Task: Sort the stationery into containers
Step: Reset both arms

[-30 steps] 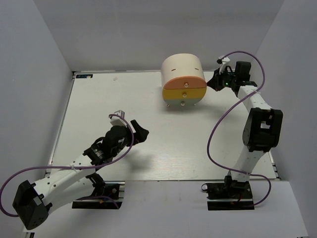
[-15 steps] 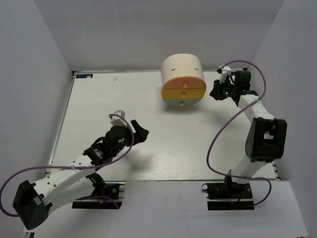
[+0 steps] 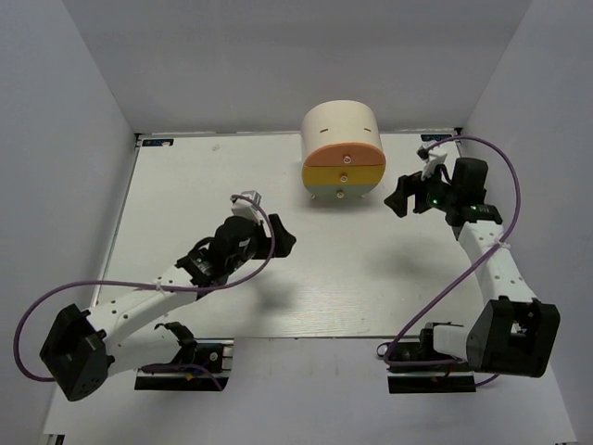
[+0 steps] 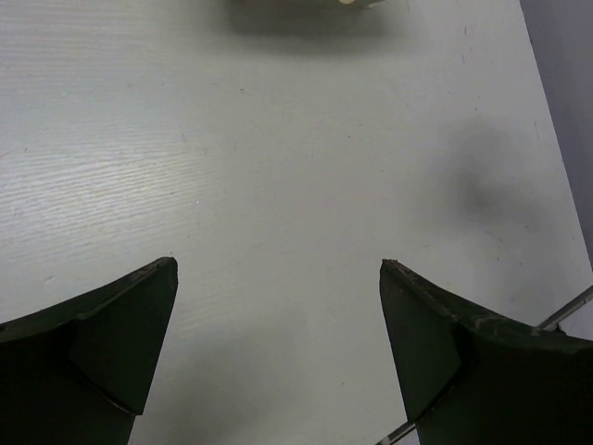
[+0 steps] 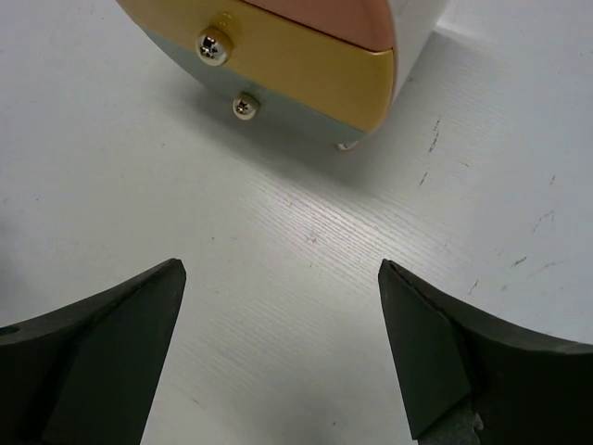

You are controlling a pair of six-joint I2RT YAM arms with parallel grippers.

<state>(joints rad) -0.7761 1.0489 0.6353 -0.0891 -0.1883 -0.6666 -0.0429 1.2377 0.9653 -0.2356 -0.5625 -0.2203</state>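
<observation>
The cream half-cylinder organiser (image 3: 340,123) stands at the back middle of the table. Its containers are three stacked drawers, all pushed in: orange (image 3: 344,152), yellow (image 3: 344,173) and pale green (image 3: 341,190). No stationery shows in any view. My right gripper (image 3: 397,197) is open and empty, hovering just right of the drawer fronts and pointing at them. The right wrist view shows the yellow drawer (image 5: 296,63) and green drawer (image 5: 283,109) beyond that gripper (image 5: 281,267). Toward the table's middle my left gripper (image 3: 283,237) is open, with only bare table between its fingertips (image 4: 278,269).
The white table (image 3: 185,204) is closed in by grey walls on the left, back and right. Purple cables loop from both arms. The arm bases sit at the near edge.
The right arm has drawn back from the organiser's right side toward the near edge, and its gripper has gone from shut to open. The left arm has reached forward and right.
</observation>
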